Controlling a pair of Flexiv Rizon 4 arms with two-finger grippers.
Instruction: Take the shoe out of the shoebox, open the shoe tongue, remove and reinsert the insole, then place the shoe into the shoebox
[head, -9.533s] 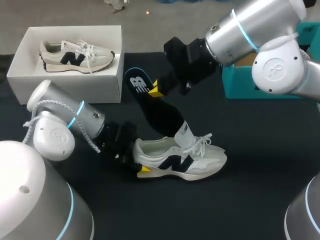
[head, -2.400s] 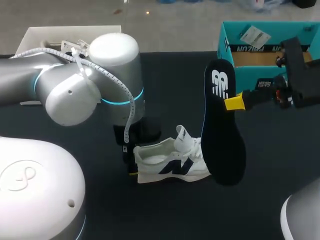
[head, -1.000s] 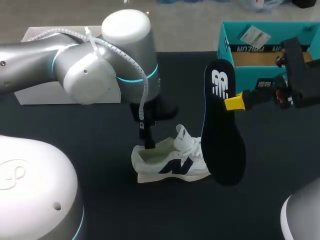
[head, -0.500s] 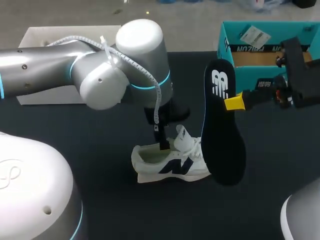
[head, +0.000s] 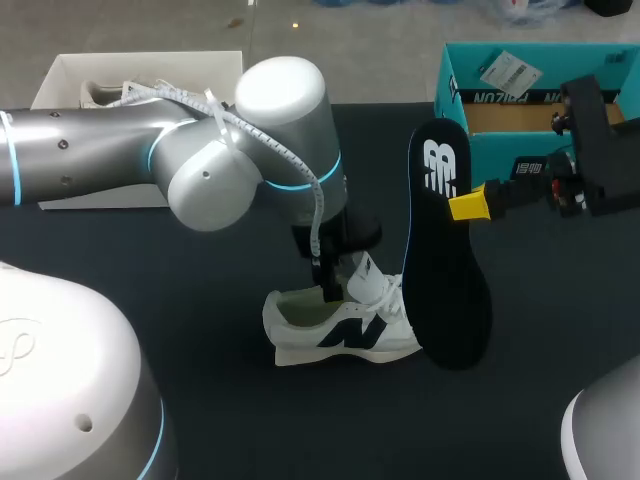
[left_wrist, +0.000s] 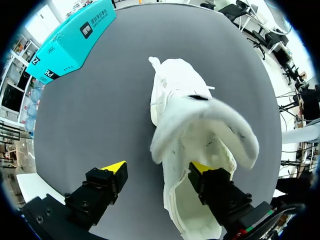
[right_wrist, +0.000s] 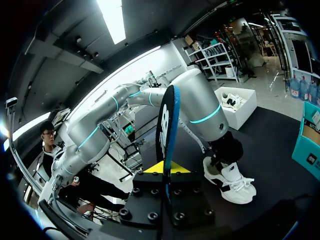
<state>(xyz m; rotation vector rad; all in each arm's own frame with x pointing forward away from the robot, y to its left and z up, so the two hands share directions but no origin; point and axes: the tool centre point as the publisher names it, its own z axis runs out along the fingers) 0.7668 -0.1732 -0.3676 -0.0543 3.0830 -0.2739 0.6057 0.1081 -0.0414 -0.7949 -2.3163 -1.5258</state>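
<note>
Head view: shoe (head: 340, 325) sits on the table (head: 250, 420), out of the shoebox (head: 60, 70); left gripper (head: 330, 280) hangs over its tongue; right gripper (head: 470, 206) holds the insole (head: 445, 280) upright beside the shoe, likely ready for reinsertion; left wrist view: jaws wide, one finger at the opening under the lifted tongue (left_wrist: 210, 125), probably to spread it; right wrist view: jaws clamped on the insole's edge.

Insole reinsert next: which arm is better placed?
Right. The right gripper is shut on the insole, held upright beside the shoe; the left gripper is open at the tongue, likely better holding that back.
</note>
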